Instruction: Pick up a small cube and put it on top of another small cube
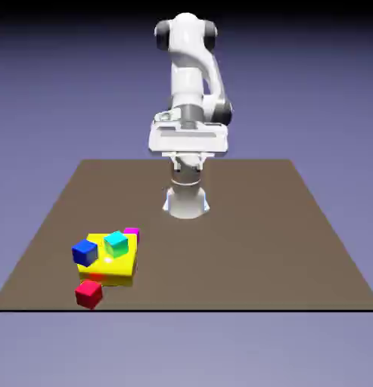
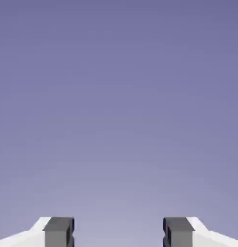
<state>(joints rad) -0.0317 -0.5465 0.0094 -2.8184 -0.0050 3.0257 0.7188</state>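
The small cube (image 1: 132, 231), magenta-purple, peeks out behind the far corner of a larger yellow block (image 1: 107, 270) near the exterior view's lower left. On that block rest a blue cube (image 1: 85, 252) and a green-cyan cube (image 1: 116, 243). A red cube (image 1: 88, 293) lies on the table just in front of it. My gripper (image 1: 188, 145) hangs high over the table's far middle, well away from all the cubes. In the hand view the gripper (image 2: 119, 232) is open, its grey fingertips (image 2: 59, 231) wide apart with only the plain backdrop between them.
The brown table (image 1: 242, 242) ends in a front edge just below the red cube. The robot's white base (image 1: 186, 202) stands at the far middle.
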